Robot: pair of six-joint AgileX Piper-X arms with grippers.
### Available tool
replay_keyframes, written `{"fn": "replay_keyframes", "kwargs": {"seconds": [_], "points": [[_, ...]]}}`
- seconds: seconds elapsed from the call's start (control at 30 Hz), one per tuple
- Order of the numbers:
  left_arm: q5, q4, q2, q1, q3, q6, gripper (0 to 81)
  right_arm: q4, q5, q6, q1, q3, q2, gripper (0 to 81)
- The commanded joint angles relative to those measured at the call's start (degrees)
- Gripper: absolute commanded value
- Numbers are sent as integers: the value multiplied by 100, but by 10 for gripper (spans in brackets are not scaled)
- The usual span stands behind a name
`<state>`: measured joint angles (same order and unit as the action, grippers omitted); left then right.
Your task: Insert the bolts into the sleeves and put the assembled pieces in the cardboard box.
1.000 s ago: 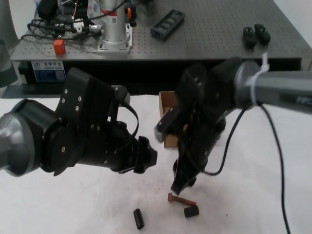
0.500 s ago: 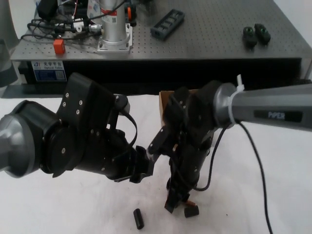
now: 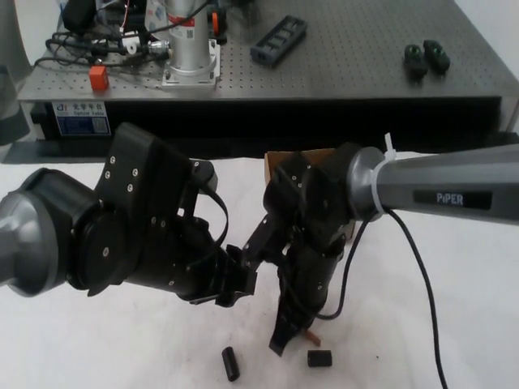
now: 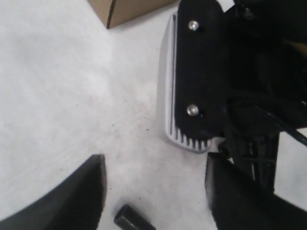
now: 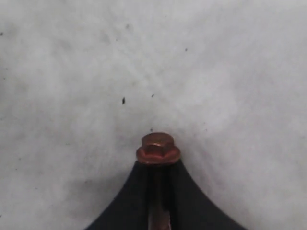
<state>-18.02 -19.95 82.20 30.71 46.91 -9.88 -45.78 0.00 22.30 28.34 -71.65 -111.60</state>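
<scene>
We have lowered our right gripper (image 5: 159, 168) on the near side of the cardboard box (image 3: 280, 164), and it now clamps the bolt (image 5: 158, 147). Our left gripper (image 4: 153, 172), fingers spread, hangs over a sleeve (image 4: 132, 219) there, so picking up the sleeve comes next.

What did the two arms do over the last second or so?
The right end effector came down over the bolt lying on the cloth and closed on its shank, leaving the head sticking out. The left end effector dipped slightly toward the first sleeve, staying open. That sleeve, the second sleeve and the cardboard box stayed about where they were.
</scene>
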Motion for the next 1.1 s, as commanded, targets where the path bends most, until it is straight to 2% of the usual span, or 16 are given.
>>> {"fn": "replay_keyframes", "kwargs": {"seconds": [0.0, 0.1, 0.23, 0.33, 0.53, 0.67, 0.73, 1.07], "points": [[-38, 30, -59, -15, 60, 31, 439, 405, 0, -223, -260, 6, 256, 3], [-403, 30, -59, 24, 82, 499, 439, 548, 0, -373, -554, 6, 725, 3], [-406, 30, 8, 177, 245, 988, 420, 500, -468, -899, -1041, 99, 1447, 3], [-460, -152, 206, 318, 506, 1256, 388, 504, -668, -1137, -1347, 439, 2109, 3], [-419, -1335, 966, 775, 1583, 2615, 386, 301, -791, -1294, -1737, 1416, 3302, 3], [-163, -2275, 1633, 1198, 2386, 3481, 386, 240, -791, -1633, -1851, 2068, 3936, 3], [207, -2519, 1979, 1413, 2753, 3773, 386, 242, -791, -1830, -1914, 2365, 4221, 3], [1082, -2719, 3071, 1991, 3555, 4500, 372, 231, -853, -2014, -2164, 3250, 5323, 3]]}}
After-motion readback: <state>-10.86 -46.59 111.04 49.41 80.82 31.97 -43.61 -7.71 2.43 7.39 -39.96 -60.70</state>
